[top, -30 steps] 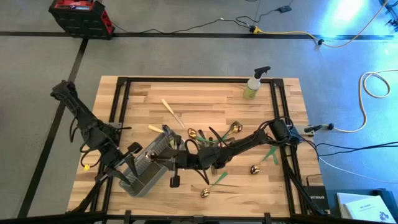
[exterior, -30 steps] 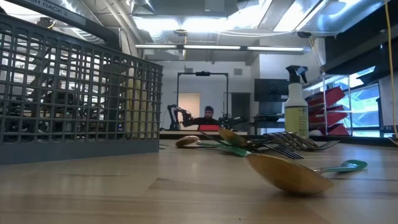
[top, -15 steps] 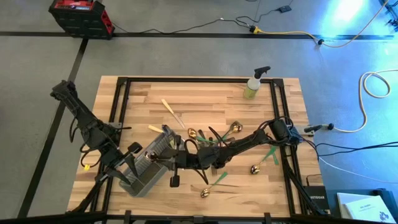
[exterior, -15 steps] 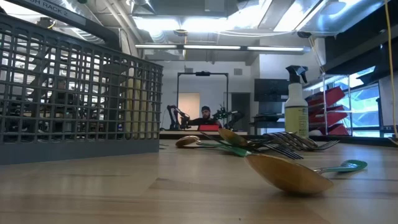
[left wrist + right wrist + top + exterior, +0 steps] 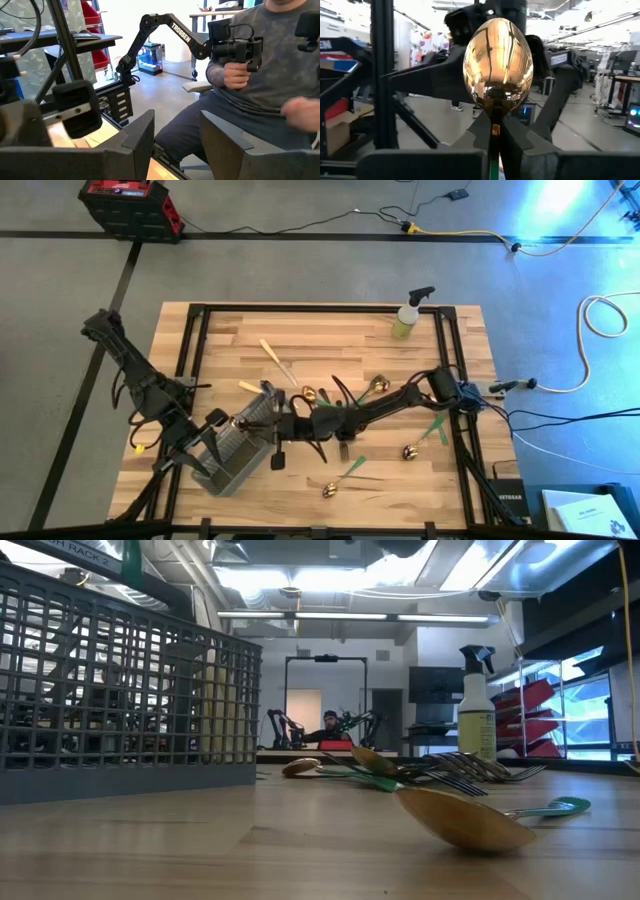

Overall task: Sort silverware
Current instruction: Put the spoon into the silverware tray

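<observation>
**Desk:** What did the right arm have at that moment?

**Operator:** I had the right gripper [image 5: 495,142] pressed together on a gold-bowled spoon [image 5: 498,67], pinching it at the neck just below the bowl, bowl up. From above, that gripper [image 5: 283,427] sat over the far half of the grey wire-mesh caddy [image 5: 232,452], close to the left arm.

**Desk:** And the left gripper?

**Operator:** The left gripper [image 5: 172,137] hung spread, with nothing between its fingers, at the caddy's outer side. A seated person holding a controller showed beyond it.

**Desk:** How did you judge the spoon would handle?

**Operator:** Light and stiff, I judged, but polished and slippery, so a pinch on the slim neck or handle looked safer than on the rounded bowl, which could have twisted out.

**Desk:** The rest of the silverware?

**Operator:** Loose on the wooden table [image 5: 240,340]: a heap of forks [image 5: 345,395] mid-table, a green-handled spoon [image 5: 342,478] near the front, and a cream-handled piece [image 5: 277,362] farther back. The spray bottle [image 5: 408,315] stood well apart.
</observation>
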Robot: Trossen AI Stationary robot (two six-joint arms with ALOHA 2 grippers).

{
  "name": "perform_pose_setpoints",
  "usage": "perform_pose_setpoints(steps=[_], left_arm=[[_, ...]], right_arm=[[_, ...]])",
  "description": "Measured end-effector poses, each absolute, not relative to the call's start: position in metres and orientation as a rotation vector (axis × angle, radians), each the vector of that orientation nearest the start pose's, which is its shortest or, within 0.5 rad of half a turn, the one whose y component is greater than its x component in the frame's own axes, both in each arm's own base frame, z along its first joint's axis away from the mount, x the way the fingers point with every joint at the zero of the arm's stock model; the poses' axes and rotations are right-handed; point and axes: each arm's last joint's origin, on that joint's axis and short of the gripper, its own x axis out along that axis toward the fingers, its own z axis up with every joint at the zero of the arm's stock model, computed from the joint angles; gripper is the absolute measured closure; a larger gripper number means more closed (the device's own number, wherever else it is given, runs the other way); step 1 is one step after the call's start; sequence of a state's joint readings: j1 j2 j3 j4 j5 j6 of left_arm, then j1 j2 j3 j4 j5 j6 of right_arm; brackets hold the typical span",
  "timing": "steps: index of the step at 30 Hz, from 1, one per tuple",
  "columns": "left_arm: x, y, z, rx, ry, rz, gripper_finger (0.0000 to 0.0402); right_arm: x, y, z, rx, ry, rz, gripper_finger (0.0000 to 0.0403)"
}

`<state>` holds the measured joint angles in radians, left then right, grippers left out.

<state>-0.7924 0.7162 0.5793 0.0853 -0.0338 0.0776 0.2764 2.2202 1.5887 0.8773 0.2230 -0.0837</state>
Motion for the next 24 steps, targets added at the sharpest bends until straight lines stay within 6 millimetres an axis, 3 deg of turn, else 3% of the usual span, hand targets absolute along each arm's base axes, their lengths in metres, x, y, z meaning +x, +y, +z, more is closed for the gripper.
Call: perform_pose_setpoints(steps=[8,14,24], left_arm=[[0.119,-0.119,0.298,0.095,0.019,-0.76,0.0261],[0.119,-0.119,0.298,0.095,0.019,-0.76,0.0261],[0.119,-0.119,0.298,0.095,0.02,-0.76,0.0261]], right_arm=[[0.501,0.117,0.205,0.028,-0.22,-0.01,0.0401],[0.503,0.114,0.196,0.06,-0.192,-0.121,0.0401],[0.496,0.134,0.19,0.055,-0.134,-0.287,0.0401]])
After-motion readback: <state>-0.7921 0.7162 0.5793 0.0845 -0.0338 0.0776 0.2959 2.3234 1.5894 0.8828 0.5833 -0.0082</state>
